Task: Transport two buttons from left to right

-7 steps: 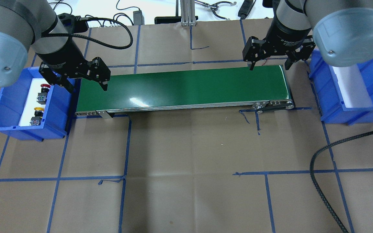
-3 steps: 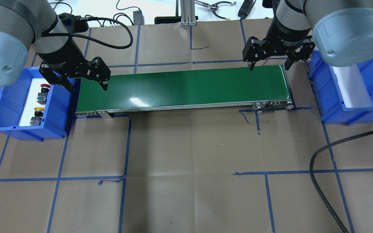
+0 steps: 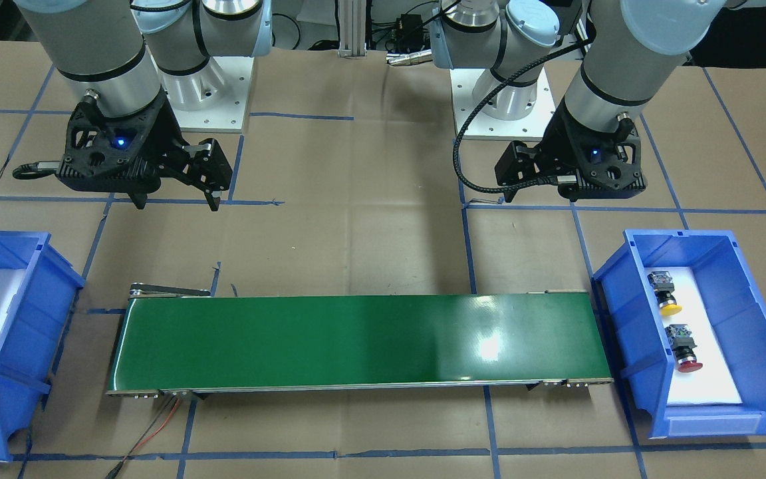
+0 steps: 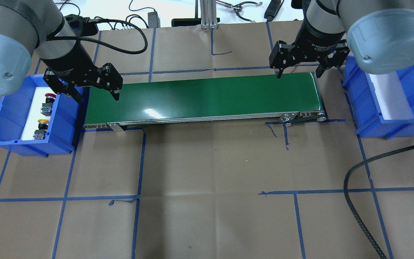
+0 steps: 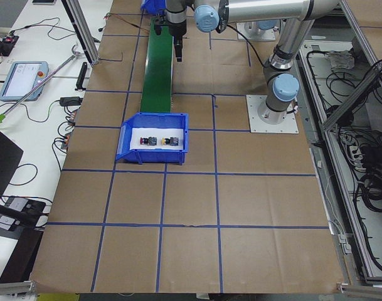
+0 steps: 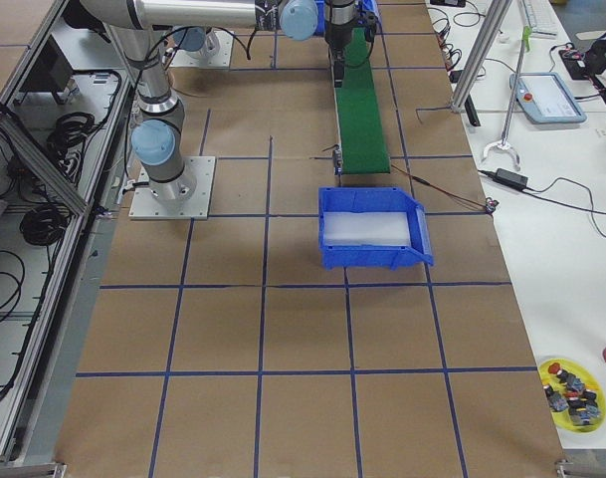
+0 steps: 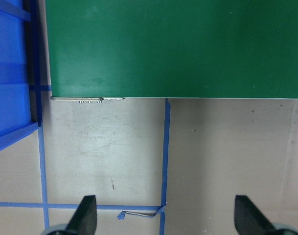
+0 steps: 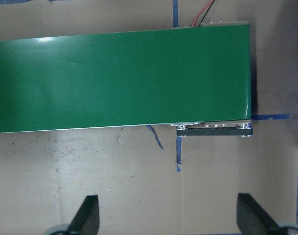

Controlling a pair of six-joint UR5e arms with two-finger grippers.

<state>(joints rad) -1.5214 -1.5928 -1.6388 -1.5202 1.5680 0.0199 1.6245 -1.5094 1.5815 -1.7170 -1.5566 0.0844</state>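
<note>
The red button (image 4: pixel 49 97) and, below it, the yellow button (image 4: pixel 42 122) lie on the white liner (image 4: pixel 31 117) of the blue bin (image 4: pixel 7 118) at the left edge of the overhead view. The left gripper (image 4: pixel 97 96) hangs just right of them, between the bin and the left end of the green belt (image 4: pixel 207 97). Its jaws are spread wide and neither button is between them. The right gripper (image 4: pixel 298 73), its jaws also apart, hangs at the belt's upper right end.

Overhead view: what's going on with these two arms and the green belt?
Nothing is being held yet. The red button and yellow button both sit in the left blue bin. The left gripper hangs open near the left end of the conveyor belt, the right gripper open at its other end.
</note>
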